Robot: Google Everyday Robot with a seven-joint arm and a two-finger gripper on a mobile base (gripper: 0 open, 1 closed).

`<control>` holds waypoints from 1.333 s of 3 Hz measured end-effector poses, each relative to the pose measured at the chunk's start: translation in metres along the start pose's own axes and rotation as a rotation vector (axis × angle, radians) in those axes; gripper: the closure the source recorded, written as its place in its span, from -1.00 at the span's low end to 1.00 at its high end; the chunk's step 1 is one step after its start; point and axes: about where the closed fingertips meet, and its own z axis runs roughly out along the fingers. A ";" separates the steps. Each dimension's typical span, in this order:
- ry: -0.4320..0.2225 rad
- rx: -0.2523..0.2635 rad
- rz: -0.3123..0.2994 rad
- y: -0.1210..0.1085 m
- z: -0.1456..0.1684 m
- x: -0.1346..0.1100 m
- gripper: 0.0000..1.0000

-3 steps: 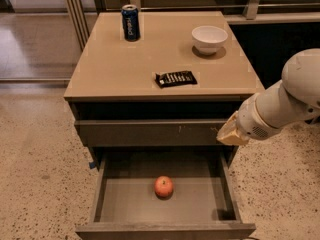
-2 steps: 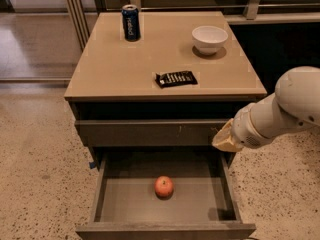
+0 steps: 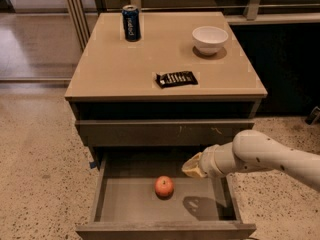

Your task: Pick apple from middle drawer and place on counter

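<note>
While my arm (image 3: 265, 156) reaches in from the right side, my gripper (image 3: 192, 165) hangs over the open middle drawer (image 3: 125, 204), a little higher than the apple (image 3: 164, 186) and to its right. It is near the apple but does not touch it; a clear gap shows between them. My gripper is closed, and I see only its pale yellowish tip, which points left toward the apple.

The apple sits on the grey floor of the drawer, about halfway between the two side walls. It is red-orange and rests on its own small shadow. To the right of the apple, on the same drawer floor, lies the darker shadow (image 3: 200, 206) of my gripper.

Behind the apple and higher, the upper drawer front (image 3: 160, 132) is closed and carries some small pale scratches. Higher again is the counter (image 3: 115, 69), tan and flat. On it, far behind the apple and a little to its left, a dark blue can (image 3: 131, 22) stands upright. A white bowl (image 3: 210, 39) stands far behind the apple on the right. A black snack bar (image 3: 176, 78) lies flat near the counter's front edge, almost straight above the apple. Left of the apple, outside the drawer, is the speckled floor (image 3: 40, 149).
</note>
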 end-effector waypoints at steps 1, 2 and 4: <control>-0.029 -0.044 0.040 -0.003 0.059 0.027 1.00; -0.028 -0.045 0.037 -0.002 0.064 0.031 1.00; -0.037 -0.019 0.022 -0.009 0.090 0.056 0.62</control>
